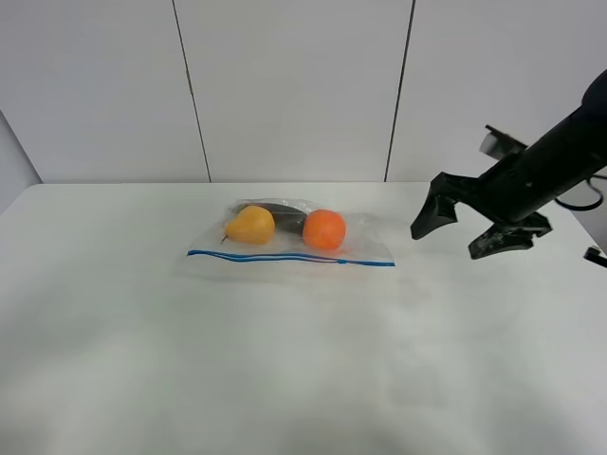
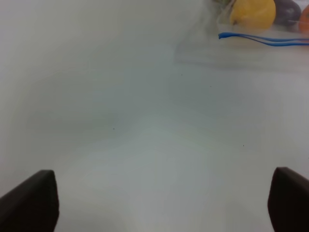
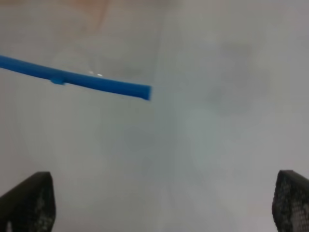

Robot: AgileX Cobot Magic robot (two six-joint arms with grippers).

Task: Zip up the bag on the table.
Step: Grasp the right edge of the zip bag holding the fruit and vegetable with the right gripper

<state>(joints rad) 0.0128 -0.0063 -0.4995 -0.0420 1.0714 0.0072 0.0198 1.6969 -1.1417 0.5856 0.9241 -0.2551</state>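
The clear bag (image 1: 365, 242) lies flat on the white table (image 1: 285, 370), with a yellow pear (image 1: 250, 225), an orange (image 1: 324, 228) and a dark item (image 1: 282, 213) inside. Its blue zipper strip (image 1: 285, 256) runs along the near edge. My right gripper (image 1: 447, 242) is open and empty, hovering just right of the bag's right end. The right wrist view shows the strip's end (image 3: 96, 83) ahead of the open gripper (image 3: 159, 205). My left gripper (image 2: 159, 203) is open and empty. It is out of the exterior view, and the bag's left corner (image 2: 251, 38) lies far ahead of it.
A white panelled wall (image 1: 294, 85) stands behind the table. The right arm (image 1: 550, 156) reaches in from the right edge. Bare tabletop lies in front of the bag and to its left.
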